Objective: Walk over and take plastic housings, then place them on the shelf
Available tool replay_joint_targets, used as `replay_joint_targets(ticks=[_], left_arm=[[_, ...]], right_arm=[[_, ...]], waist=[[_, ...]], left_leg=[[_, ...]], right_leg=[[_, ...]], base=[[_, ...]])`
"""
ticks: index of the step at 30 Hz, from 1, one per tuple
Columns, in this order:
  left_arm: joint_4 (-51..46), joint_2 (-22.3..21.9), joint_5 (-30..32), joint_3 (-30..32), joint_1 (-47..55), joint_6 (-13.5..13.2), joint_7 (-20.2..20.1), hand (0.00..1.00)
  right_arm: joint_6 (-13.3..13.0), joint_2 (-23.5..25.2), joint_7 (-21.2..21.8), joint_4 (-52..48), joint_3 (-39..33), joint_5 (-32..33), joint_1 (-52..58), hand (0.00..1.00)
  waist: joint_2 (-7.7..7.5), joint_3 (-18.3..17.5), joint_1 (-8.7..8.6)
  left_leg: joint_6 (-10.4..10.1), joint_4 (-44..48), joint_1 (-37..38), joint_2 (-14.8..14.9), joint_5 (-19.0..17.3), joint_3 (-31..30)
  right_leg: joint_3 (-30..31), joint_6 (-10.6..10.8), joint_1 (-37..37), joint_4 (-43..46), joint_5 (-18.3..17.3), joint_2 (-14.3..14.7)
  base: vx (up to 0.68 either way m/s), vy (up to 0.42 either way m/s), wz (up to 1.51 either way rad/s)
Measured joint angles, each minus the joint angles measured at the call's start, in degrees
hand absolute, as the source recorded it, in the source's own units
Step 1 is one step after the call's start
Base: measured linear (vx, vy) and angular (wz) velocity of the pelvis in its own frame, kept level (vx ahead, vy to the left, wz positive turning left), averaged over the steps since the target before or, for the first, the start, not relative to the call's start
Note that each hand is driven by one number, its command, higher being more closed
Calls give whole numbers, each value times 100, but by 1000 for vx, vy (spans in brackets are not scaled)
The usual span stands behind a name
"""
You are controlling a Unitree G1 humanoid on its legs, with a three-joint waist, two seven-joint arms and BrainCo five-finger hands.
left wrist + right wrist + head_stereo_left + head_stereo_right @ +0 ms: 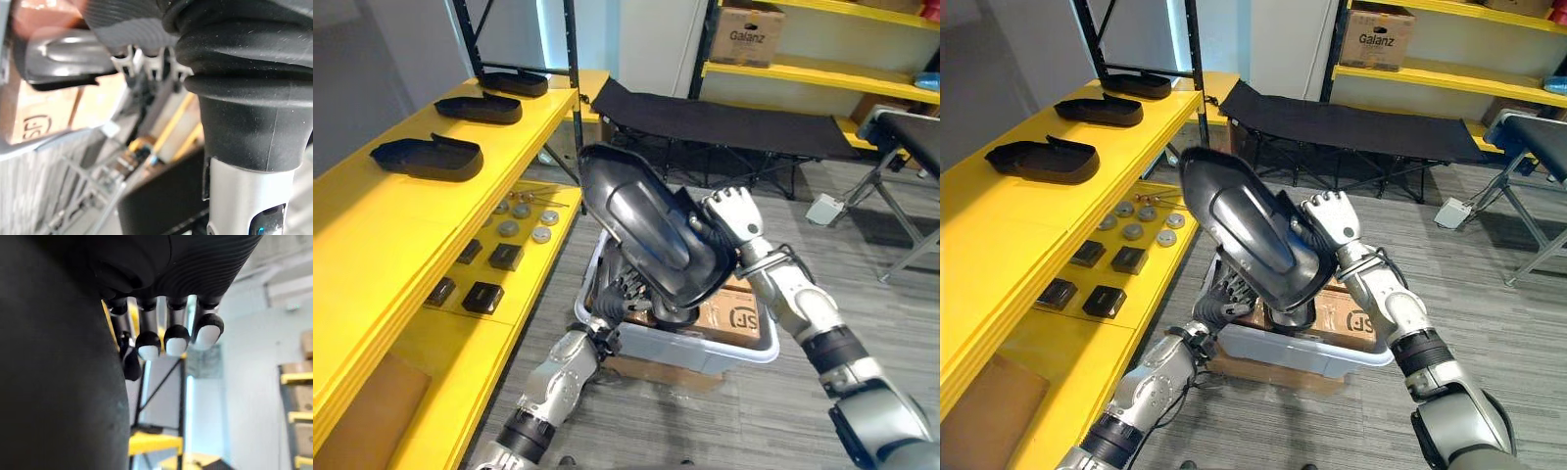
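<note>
Big glossy black plastic housing [651, 220] is up in the air, tilted, right over a white bin [724, 354] on the floor, and only the right hand is holding it. The left hand [625, 292] comes up from below with its fingers spread open near the lower edge, not yet gripping. The right hand [732, 217] sits on the housing's far edge; its wrist view shows the fingers [176, 340] closed on the dark shell, gripping it. Inside the bin lies a cardboard box [739, 311]. Off to the robot's left runs the yellow shelf [431, 225], and three more black housings sit on its top level in a line: the nearest [428, 157], the middle one [480, 108] and the far one [516, 82], each apart from the next. One level down there are small black blocks [482, 296] and a cluster of round grey discs [519, 220]. Grey plank floor [862, 264] all round, a black folding cot [724, 122] beyond the bin, and behind it more yellow racking [822, 73] carrying a carton [747, 34].
</note>
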Motion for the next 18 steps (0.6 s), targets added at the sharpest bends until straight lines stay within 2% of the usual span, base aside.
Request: replay_joint_targets(ticks=[7,13,18], left_arm=[[57,-5,-196,14,114,-229,211,0],[220,-60,-469,60,114,-341,556,0],[299,-148,-672,267,114,-468,754,0]], right_arm=[[-180,69,66,52,57,-166,66,100],[-336,169,74,52,108,-342,420,100],[-336,265,76,95,112,-386,566,100]], waist=[[-34,6,7],[-49,1,12],[-57,-3,14]], left_leg=[[0,-24,-3,-1,0,-3],[0,-24,-2,-1,0,-3],[0,-24,-1,2,0,-2]], right_leg=[[-7,3,2,1,-4,-4],[-7,4,3,1,-5,-5],[-7,4,4,1,-5,-3]], base=[[0,0,0],[0,0,0],[0,0,0]])
